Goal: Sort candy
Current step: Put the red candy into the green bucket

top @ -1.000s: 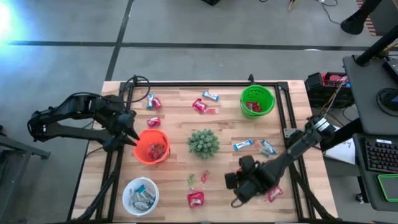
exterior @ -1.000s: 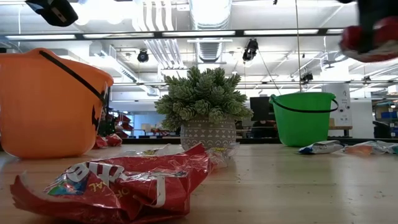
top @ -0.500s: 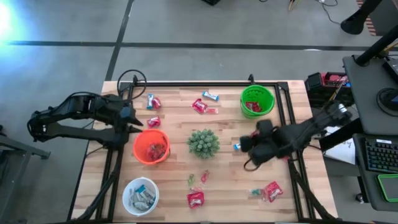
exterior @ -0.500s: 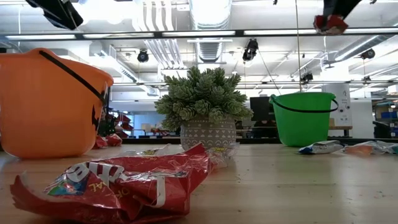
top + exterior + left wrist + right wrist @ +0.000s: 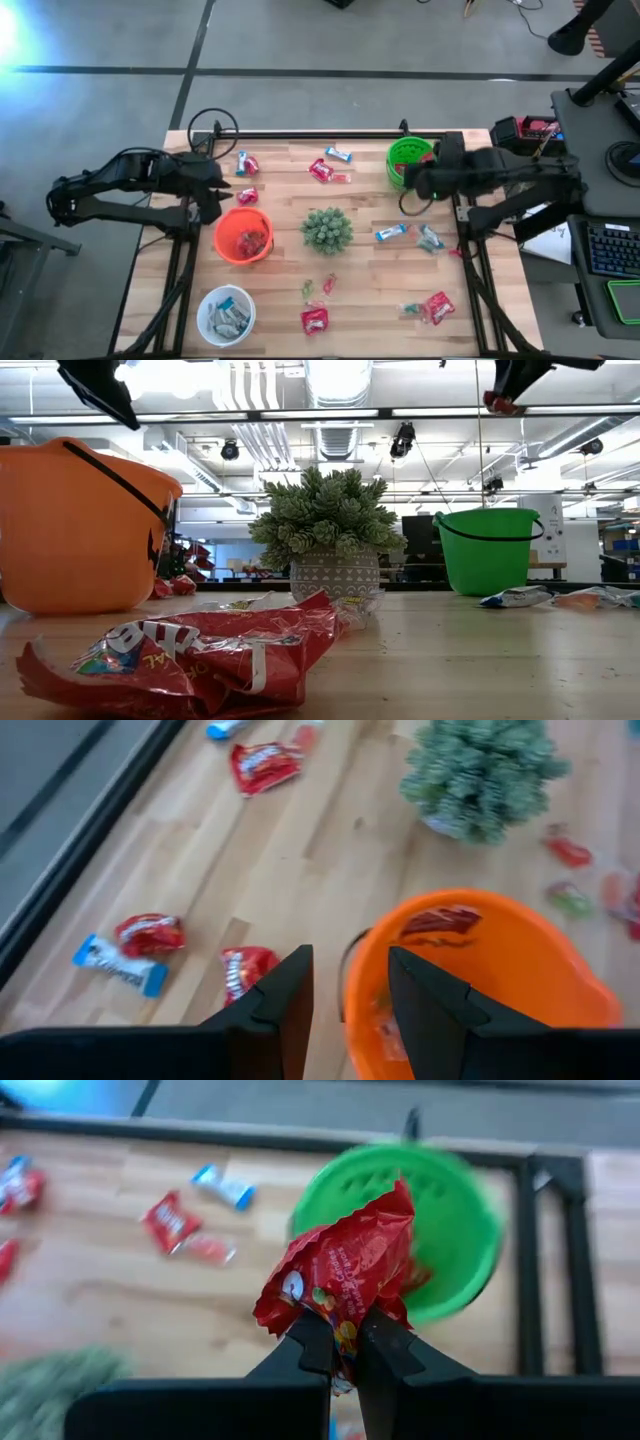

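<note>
My right gripper [image 5: 408, 181] is up over the near rim of the green bowl [image 5: 413, 162], shut on a crumpled red candy packet [image 5: 345, 1275]. My left gripper [image 5: 350, 970] hangs open and holds nothing, above the left rim of the orange bowl [image 5: 243, 235], which has red packets inside. More candy lies flat on the table: red packets [image 5: 321, 171] and blue-and-white bars [image 5: 392, 233]. In the low view both grippers show only at the top edge: left [image 5: 100, 390], right [image 5: 510, 385]. My right gripper pinches one crumpled end of the red packet [image 5: 340, 1325] between its two fingers. The fingers slant down toward the green bowl [image 5: 440, 1230]. The packet is lifted clear of the table and sticks out past the fingertips; a red bit [image 5: 497, 402] shows below them.
A spiky green plant [image 5: 327, 229] in a patterned pot stands mid-table. A white bowl [image 5: 226, 313] with blue-and-white bars sits at the near left. A black frame [image 5: 455, 190] borders the table. A large red packet [image 5: 190, 655] lies close before the low camera.
My right gripper has carried the red packet up from the table's near right part toward the far edge, ending over the green bowl; it stays shut. My left gripper has turned at the wrist while staying over the orange bowl's rim.
</note>
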`<state>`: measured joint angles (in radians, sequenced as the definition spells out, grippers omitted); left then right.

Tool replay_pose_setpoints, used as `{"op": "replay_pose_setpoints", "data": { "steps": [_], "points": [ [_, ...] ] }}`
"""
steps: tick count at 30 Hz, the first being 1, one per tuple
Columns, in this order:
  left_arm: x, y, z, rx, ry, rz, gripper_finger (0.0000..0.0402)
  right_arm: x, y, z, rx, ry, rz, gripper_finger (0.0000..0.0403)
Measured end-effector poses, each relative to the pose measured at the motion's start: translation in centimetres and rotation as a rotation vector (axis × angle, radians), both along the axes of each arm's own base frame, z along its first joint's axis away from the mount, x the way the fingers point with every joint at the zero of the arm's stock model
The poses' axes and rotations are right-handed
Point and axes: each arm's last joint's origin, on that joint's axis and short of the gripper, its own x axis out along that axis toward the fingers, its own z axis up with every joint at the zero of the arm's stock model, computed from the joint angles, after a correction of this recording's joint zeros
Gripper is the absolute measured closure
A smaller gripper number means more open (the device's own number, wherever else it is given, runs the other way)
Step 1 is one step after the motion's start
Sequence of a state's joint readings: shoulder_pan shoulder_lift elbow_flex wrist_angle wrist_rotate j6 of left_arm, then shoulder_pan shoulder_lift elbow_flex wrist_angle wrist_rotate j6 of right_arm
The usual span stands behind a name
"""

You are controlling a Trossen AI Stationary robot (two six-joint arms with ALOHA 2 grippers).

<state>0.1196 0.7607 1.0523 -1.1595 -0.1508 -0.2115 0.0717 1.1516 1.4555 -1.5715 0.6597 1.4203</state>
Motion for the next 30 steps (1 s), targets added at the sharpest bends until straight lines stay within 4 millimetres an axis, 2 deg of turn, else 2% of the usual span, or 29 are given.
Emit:
{"op": "replay_pose_setpoints", "data": {
  "steps": [7, 14, 22, 30],
  "points": [
    [0.5, 0.1, -0.1, -0.026, -0.009, 0.073, 0.0288, -0.6, -3.8, 0.1, -0.031, 0.104, -0.074, 0.0390],
    [0.9, 0.4, -0.1, 0.013, -0.007, 0.143, 0.0288, -0.5, -6.8, -0.2, -0.039, 0.169, -0.122, 0.0390],
    [0.9, 0.5, -0.2, 0.028, 0.006, 0.166, 0.0288, 0.6, -9.5, -1.4, -0.006, 0.240, -0.099, 0.0390],
    [0.6, 0.5, -0.4, 0.025, 0.032, 0.170, 0.0288, 0.8, -11.1, -3.5, 0.085, 0.257, -0.080, 0.0390]
  ]
}}
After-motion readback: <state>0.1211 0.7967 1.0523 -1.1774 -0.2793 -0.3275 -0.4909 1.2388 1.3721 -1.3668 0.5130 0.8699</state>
